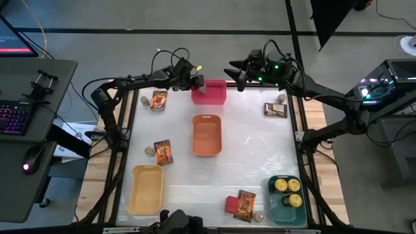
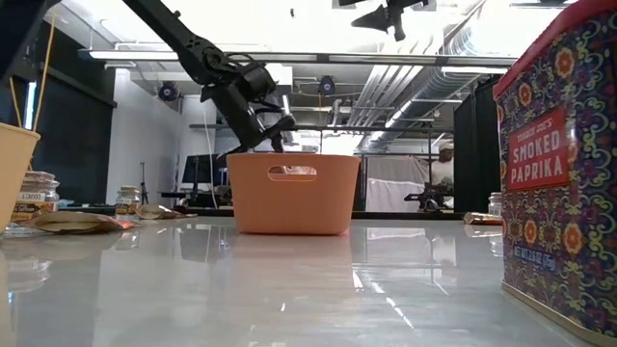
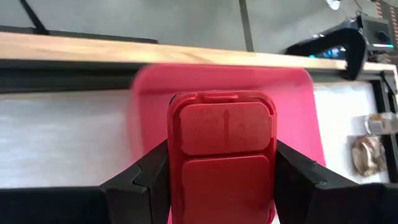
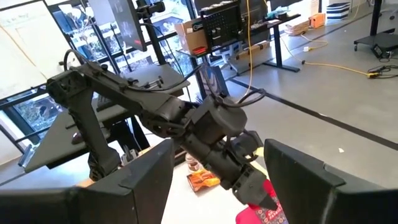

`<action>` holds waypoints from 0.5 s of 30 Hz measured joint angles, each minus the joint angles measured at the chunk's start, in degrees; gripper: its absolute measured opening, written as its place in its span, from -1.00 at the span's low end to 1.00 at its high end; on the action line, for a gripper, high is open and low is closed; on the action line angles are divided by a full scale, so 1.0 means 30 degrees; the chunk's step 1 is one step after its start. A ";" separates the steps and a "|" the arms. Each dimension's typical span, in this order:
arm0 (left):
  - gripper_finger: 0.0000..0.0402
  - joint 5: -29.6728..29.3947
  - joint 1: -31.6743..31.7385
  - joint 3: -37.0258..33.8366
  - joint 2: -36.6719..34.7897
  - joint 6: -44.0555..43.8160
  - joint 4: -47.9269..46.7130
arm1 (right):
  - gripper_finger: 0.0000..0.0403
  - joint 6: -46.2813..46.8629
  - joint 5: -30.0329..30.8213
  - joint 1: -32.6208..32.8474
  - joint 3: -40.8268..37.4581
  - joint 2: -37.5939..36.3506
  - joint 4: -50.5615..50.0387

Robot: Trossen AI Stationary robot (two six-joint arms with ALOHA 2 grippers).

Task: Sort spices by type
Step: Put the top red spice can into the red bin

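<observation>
**Red box going over the pink bin, most spices still unsorted**

Along the near edge of the white tabletop point(image 1: 253, 162), a dark green plastic bin point(image 1: 286, 209) at the near right is already holding three round yellow-topped tins point(image 1: 286, 192). Just left of it, a small red box point(image 1: 231, 205), a flat orange-brown printed packet point(image 1: 245, 206) and a tiny pale-lidded jar point(image 1: 259, 216) are lying loose together. At the near left, a yellow plastic bin point(image 1: 145, 189) is sitting with nothing visible inside.

Farther in, at mid-table, an orange plastic bin point(image 1: 207, 135) also looks empty; to its left another printed packet point(image 1: 163, 153) and a small jar point(image 1: 149, 151) are waiting on the tabletop.

At the far edge, the left gripper point(image 3: 222, 163) is hovering over the pink plastic bin point(image 3: 292, 106), its jaws pinching a red flip-lid spice box point(image 3: 222, 155) by its sides, directly above the bin's opening. The right gripper point(image 1: 238, 71) is waiting raised near the far edge, just right of the pink bin, its jaws spread with nothing between them. Loose groups are lying at both far corners: a packet point(image 1: 158, 99) with a jar point(image 1: 145, 101) on the left, a packet point(image 1: 275, 110) with a jar point(image 1: 281, 99) on the right.

By this layout, the tins seem finished and the red boxes are under way, with at least one more left near the front. All four packets and the jars appear unsorted, so well over half the work remains.
</observation>
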 joint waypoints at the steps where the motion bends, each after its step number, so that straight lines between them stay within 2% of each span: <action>1: -0.12 -0.0006 0.0056 0.0000 0.0014 0.0000 -0.0087 | 0.21 0.0004 0.0000 0.0000 0.0000 0.0000 0.0000; 10: -0.11 -0.0069 0.0125 0.0000 0.0022 0.0831 -0.0818 | 0.21 0.0093 0.0000 0.0007 0.0000 0.0000 -0.0087; 15: 0.18 -0.0978 0.0089 0.0000 0.0022 0.1206 -0.0891 | 0.21 0.0226 0.0000 0.0007 0.0000 0.0000 -0.0091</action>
